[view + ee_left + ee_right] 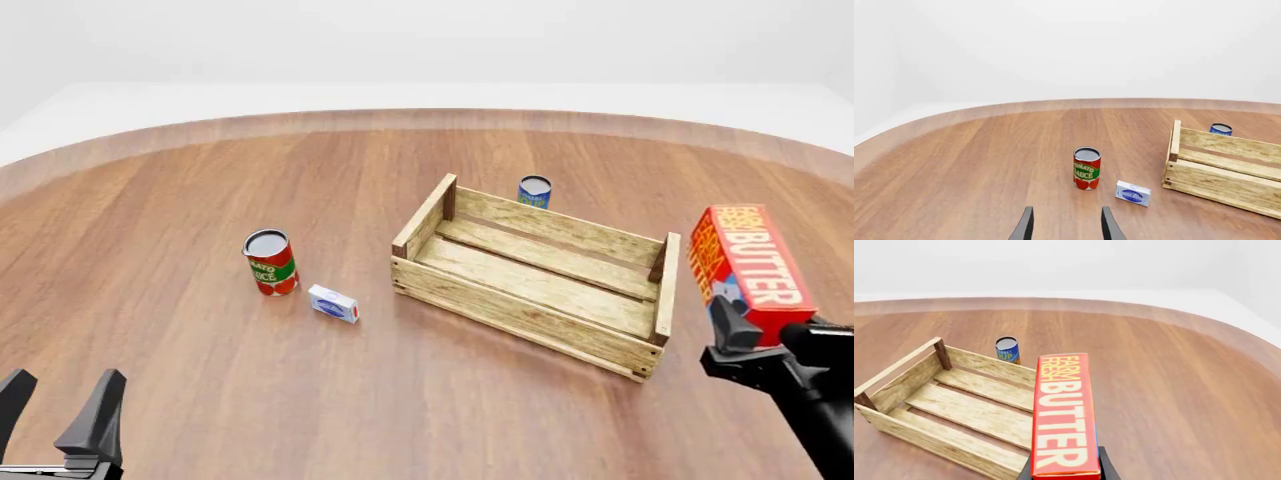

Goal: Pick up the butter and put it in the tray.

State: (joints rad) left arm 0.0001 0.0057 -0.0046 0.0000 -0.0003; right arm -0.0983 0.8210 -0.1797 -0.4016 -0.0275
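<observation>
The butter (747,268), a red-orange carton with white lettering, is lifted off the table just right of the tray (534,300), a light-wood slatted crate. My right gripper (761,335) is shut on the carton's lower end. In the right wrist view the butter (1062,412) fills the middle, with the tray (921,427) beside it and nothing inside the tray. My left gripper (56,410) stands open at the near left, holding nothing; its fingers (1025,225) show in the left wrist view, aimed toward the red can.
A red tomato sauce can (271,262) and a small white-and-blue box (334,304) stand left of the tray. A blue can (535,191) stands behind the tray's far side. The table's curved edge (427,115) runs along the back.
</observation>
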